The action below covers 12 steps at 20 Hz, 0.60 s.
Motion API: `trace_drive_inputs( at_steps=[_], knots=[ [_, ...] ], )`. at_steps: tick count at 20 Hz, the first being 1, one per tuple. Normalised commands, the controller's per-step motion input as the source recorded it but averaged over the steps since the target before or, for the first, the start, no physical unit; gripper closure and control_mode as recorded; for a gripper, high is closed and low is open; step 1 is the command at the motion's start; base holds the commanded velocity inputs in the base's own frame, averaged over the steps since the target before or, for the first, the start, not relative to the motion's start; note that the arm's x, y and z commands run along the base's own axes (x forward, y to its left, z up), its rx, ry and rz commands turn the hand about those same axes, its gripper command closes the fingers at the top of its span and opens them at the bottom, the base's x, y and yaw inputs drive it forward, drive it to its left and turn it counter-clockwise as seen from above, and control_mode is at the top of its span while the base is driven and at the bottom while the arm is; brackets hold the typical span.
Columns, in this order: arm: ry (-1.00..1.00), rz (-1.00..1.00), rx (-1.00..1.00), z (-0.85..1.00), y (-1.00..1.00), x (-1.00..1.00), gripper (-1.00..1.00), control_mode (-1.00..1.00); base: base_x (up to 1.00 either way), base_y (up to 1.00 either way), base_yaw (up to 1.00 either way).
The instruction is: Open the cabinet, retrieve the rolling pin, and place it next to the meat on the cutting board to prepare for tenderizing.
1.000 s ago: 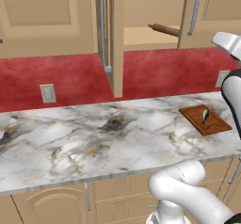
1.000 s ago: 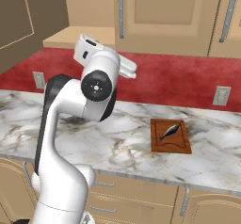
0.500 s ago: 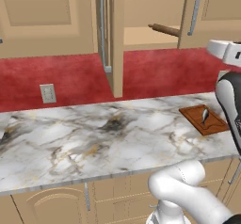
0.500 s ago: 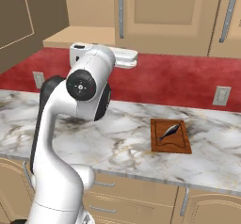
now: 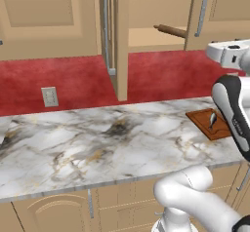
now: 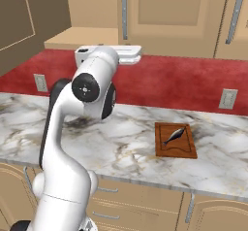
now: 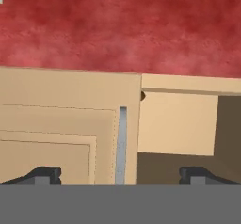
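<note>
Currently the cabinet (image 5: 161, 11) is seen with its left door (image 5: 122, 36) swung out edge-on, so the shelf is exposed for reaching in. The marble table (image 5: 97, 143) carries the cutting board (image 5: 211, 124) at its right end, the meat (image 5: 212, 120) laid on it with room beside. The rolling pin (image 5: 171, 30) is left on the shelf, not yet fetched. The pincer (image 7: 120, 173) is spread wide, nothing pinched, faced at the door's handle (image 7: 121, 145) beside the opening.

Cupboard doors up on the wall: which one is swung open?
The cabinet door with the silver handle, sticking out edge-on toward us. The others sit flat and shut. Behind it lies the rolling pin.
</note>
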Motion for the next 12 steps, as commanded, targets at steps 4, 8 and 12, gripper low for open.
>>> trace_drive_inputs(
  at_steps=[4, 8, 12],
  knots=[
    [0.0, -0.05, -0.09, 0.02, 0.0, 0.56, -1.0, -1.0, 0.0, 0.0, 0.0],
    [-0.04, -0.03, -0.07, 0.06, 0.0, 0.48, -1.0, -1.0, 0.0, 0.0, 0.0],
    [-0.04, -0.02, -0.04, 0.16, 0.0, 0.38, -1.0, -1.0, 0.0, 0.0, 0.0]
  ],
)
